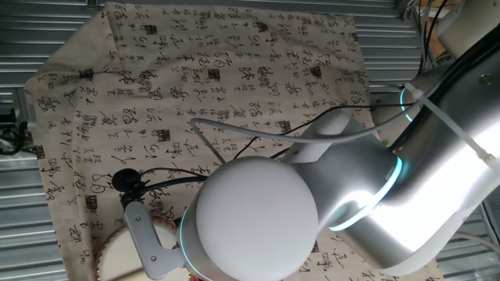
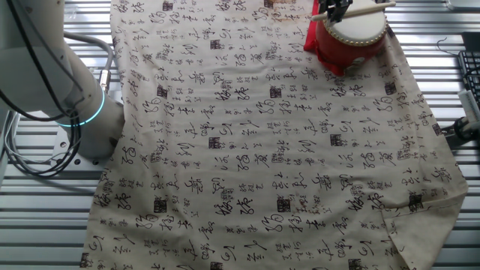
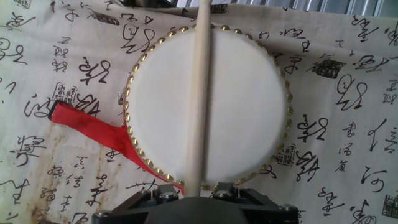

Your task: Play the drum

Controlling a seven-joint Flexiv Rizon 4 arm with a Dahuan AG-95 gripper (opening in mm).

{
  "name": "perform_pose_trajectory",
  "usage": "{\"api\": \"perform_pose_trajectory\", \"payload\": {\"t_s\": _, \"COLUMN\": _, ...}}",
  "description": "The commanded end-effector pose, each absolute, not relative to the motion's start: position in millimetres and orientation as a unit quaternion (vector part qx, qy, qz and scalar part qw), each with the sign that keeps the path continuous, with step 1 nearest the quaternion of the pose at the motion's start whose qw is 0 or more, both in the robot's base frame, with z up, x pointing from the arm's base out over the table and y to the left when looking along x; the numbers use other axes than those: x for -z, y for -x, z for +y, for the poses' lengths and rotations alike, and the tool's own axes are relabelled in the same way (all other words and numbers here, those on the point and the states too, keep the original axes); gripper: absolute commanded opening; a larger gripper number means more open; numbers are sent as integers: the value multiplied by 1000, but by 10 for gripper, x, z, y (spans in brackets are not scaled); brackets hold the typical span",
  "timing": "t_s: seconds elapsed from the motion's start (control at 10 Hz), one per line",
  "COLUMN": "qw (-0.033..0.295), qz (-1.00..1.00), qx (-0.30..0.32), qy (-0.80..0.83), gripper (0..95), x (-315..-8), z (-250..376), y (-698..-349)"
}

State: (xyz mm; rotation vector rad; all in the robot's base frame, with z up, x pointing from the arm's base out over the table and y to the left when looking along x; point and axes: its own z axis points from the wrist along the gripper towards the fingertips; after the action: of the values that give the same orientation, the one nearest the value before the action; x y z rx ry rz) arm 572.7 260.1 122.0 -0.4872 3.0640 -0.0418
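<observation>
Drum [image 3: 242, 106]: a small round drum with a cream-white skin and a ring of gold studs round the rim. In the other fixed view [image 2: 352, 34] its red body shows, standing upright on the cloth near that cloth's far right corner. In one fixed view only a slice of its pale head [image 1: 117, 257] shows at the bottom edge, beside the arm.

Stick [image 3: 198, 93]: a pale wooden stick, running straight across the middle of the drum head from the near rim to past the far rim in the hand view. In the other fixed view it [image 2: 367, 9] lies level just above the drum head; whether it touches the skin cannot be told.

Gripper [image 3: 186, 196]: clamped on the near end of the stick, at the drum's near rim. In the other fixed view it [image 2: 336, 9] shows as a dark shape above the drum's left side, cut by the top edge.

Red strap [image 3: 93, 130]: a red band lying on the cloth, reaching out from the drum's left side.

Cloth [image 2: 247, 150]: beige, printed with black brush characters, spread under the drum and covering most of the table.

Arm [image 1: 258, 218]: white and silver with a glowing teal ring, filling the lower right of one fixed view and hiding most of the drum there.

Table [image 2: 45, 225]: ribbed grey metal, showing beyond the cloth on the side away from the drum.
</observation>
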Motion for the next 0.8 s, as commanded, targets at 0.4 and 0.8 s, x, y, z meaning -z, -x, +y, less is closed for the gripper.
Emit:
{"api": "perform_pose_trajectory", "payload": {"t_s": 0.4, "qw": 19, "qz": 987, "qx": 13, "qy": 157, "gripper": 380, "x": -1196, "z": 2596, "y": -5725}}
{"api": "perform_pose_trajectory", "payload": {"t_s": 0.8, "qw": 19, "qz": 987, "qx": 13, "qy": 157, "gripper": 380, "x": -1192, "z": 2594, "y": -5724}}
